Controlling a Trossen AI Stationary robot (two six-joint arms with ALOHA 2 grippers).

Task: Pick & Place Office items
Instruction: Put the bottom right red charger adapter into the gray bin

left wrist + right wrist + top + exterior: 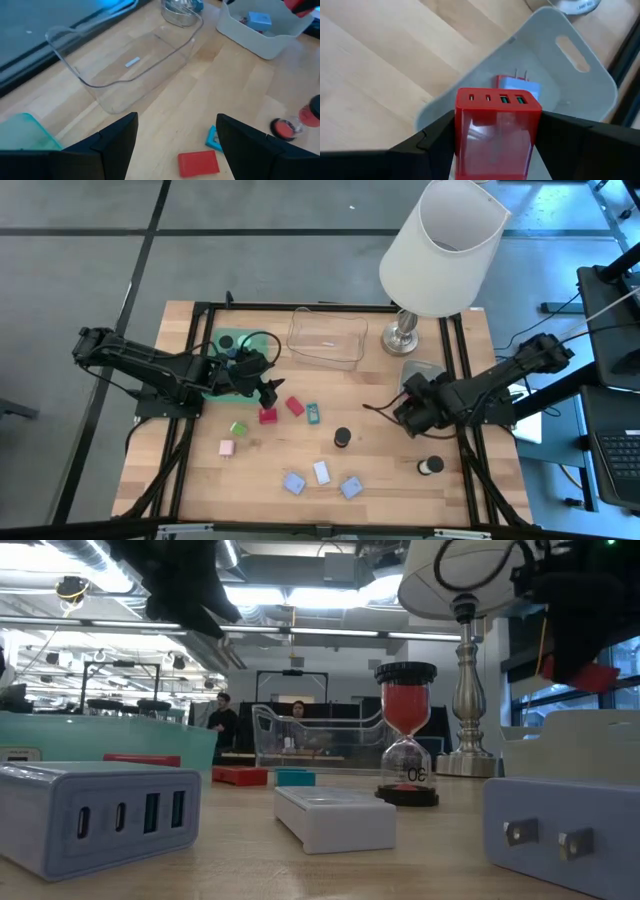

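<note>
High view: two dark arms work over a wooden table [380, 480]. Loose pieces counted on the bare wood: two red blocks [268, 416] beside the left gripper, one teal block [312, 413], one green block [238, 428], one pink block [227, 448], three pale blue or white blocks [294, 483] near the front edge, and two black-capped hourglass timers [342, 438], the second standing near the right rail. One clear tray [326, 338], one green tray [222, 340] and one grey tray [422, 369] sit toward the back, with one white lamp [440, 250] between the clear and grey trays.

Left gripper [176, 145]: fingers apart with nothing between them, hovering above the red and teal blocks, near the clear tray.

Right gripper [498, 135]: fingers clamped on the sides of a red charger block [498, 131], held just above the grey tray, which already contains one light-blue charger [520, 86].

Hidden or unclear: in the high view the left arm covers much of the green tray, so its contents cannot be counted; the right arm covers part of the grey tray and hides the held block. In the low view, near chargers are cut off at the frame edges, and the grippers are dark shapes at the top.
</note>
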